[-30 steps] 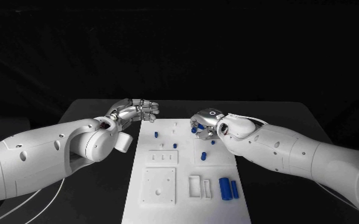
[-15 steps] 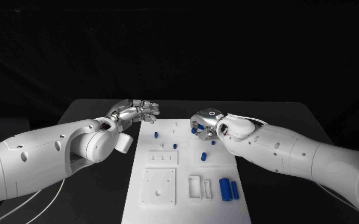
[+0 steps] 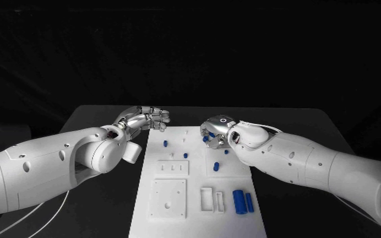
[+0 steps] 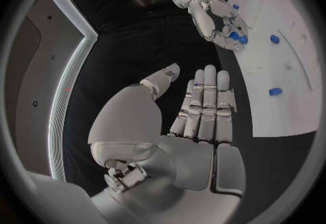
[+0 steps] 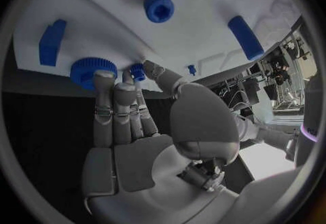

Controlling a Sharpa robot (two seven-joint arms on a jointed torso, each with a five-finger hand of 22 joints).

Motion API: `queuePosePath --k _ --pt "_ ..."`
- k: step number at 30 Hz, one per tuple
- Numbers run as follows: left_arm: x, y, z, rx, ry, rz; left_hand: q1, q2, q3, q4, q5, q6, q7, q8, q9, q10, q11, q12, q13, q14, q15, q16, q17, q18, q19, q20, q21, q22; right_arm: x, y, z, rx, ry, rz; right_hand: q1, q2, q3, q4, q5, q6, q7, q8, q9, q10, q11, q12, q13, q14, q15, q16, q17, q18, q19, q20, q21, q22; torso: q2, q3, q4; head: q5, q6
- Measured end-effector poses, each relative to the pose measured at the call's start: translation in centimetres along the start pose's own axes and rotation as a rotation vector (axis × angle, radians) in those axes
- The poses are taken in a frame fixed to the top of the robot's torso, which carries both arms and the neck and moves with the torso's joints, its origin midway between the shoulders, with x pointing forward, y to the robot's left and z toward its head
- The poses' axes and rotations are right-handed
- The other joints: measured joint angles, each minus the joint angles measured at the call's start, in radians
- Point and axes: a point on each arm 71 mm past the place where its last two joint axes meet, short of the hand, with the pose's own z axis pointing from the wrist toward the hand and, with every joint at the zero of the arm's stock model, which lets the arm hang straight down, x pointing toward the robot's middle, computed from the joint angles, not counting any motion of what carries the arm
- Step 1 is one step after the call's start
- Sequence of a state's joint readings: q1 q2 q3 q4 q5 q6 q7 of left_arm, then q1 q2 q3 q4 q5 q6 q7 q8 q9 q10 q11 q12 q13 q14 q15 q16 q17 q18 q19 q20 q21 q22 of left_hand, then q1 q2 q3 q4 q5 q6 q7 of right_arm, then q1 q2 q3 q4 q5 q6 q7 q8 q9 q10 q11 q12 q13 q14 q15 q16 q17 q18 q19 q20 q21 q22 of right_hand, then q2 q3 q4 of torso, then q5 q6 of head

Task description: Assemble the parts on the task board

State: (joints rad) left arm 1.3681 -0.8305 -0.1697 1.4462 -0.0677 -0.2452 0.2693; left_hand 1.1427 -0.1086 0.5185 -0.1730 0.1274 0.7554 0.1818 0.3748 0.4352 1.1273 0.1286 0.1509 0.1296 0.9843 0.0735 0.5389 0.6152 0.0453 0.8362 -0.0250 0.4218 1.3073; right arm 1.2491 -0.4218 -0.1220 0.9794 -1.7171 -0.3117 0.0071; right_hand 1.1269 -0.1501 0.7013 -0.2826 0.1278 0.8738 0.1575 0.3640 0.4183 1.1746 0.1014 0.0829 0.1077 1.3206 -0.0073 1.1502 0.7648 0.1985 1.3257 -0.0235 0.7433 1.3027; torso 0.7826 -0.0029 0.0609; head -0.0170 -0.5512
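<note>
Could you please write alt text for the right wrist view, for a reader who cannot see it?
The right hand reaches to the edge of the white task board, its fingers touching a blue toothed wheel. Farther on the board lie a blue block, a blue hex-socket piece and a blue cylinder.

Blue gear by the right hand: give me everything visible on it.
The blue gear is a round, flat disc with fine teeth round its rim, plastic by its look. It lies flat at the edge of the white task board. The right hand's fingertips reach its rim and seem to touch it; whether they grip it cannot be told. A smaller blue part sits beside it.
</note>
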Motion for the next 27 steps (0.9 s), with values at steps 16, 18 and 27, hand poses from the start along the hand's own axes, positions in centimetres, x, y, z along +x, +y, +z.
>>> queuePosePath --k 16,18,27 --pt "-0.04 -0.07 0.01 0.000 0.000 0.003 -0.002 -0.002 0.002 -0.002 0.000 0.000 0.000 0.000 0.001 0.000 0.000 -0.004 0.001 0.000 0.000 0.000 0.001 0.000 0.000 0.000 0.000 0.001 -0.15 0.30 0.12 0.000 -0.011 -0.012 0.004 0.015 0.104 0.020 -0.074 0.096 -0.029 0.033 0.024 0.057 -0.028 0.031 0.047 0.005 -0.024 0.021 -0.028 -0.007 0.018 -0.014 0.000 0.005 0.003 0.0004 -0.0024 0.002 0.000" --pt "-0.04 -0.07 0.01 0.000 0.000 0.003 -0.004 -0.004 0.002 -0.002 0.000 0.000 0.000 0.000 0.001 0.000 0.000 -0.004 0.001 0.000 0.000 0.000 0.001 0.000 0.000 0.000 0.000 0.001 -0.16 0.33 0.11 0.000 -0.013 -0.012 0.004 0.018 0.109 0.023 -0.075 0.100 -0.033 0.038 0.026 0.057 -0.028 0.032 0.055 0.008 -0.027 0.021 -0.029 -0.007 0.018 -0.014 0.000 0.005 0.003 0.0005 -0.0026 0.002 0.001" --pt "-0.03 -0.08 0.02 0.000 0.000 0.004 -0.004 -0.004 0.002 -0.002 0.000 0.000 0.000 0.000 0.001 0.000 0.000 -0.004 0.001 0.000 0.000 0.000 0.001 -0.001 0.000 0.000 0.000 0.001 -0.13 0.41 0.01 0.003 -0.023 -0.012 0.004 0.025 0.117 0.015 -0.078 0.108 -0.041 0.039 0.035 0.066 -0.037 0.033 0.062 0.007 -0.032 0.026 -0.031 -0.007 0.018 -0.014 0.006 0.005 0.004 0.0004 -0.0032 0.002 0.005"
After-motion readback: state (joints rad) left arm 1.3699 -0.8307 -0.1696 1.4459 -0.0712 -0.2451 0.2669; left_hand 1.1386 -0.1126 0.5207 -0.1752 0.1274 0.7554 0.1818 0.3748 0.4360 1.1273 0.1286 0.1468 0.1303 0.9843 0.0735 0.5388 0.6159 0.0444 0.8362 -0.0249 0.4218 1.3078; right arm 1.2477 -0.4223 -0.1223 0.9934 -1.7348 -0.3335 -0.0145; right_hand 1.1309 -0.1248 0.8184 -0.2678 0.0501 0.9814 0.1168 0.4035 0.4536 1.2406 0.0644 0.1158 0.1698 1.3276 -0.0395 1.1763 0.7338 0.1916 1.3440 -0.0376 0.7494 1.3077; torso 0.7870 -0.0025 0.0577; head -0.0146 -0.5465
